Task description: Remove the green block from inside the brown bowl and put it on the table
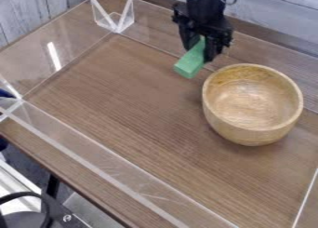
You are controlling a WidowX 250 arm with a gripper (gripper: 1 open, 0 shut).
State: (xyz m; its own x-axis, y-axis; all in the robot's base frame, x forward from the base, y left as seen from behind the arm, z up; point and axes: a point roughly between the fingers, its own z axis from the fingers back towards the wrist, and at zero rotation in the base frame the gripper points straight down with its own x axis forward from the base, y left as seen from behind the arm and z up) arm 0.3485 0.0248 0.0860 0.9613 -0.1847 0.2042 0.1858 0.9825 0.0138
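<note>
The green block (pixel 191 60) hangs tilted in my gripper (pixel 200 51), whose dark fingers are shut on its upper end. Its lower end is close above the table (pixel 118 120); I cannot tell whether it touches. Block and gripper are just left of and behind the brown bowl (pixel 248 131), outside its rim. The round wooden bowl stands upright at the right with nothing inside it.
Low clear acrylic walls (pixel 44 60) edge the tabletop on the left and front. A small clear acrylic corner piece (pixel 113 18) stands at the back left. Bare wood spreads left of and in front of the bowl.
</note>
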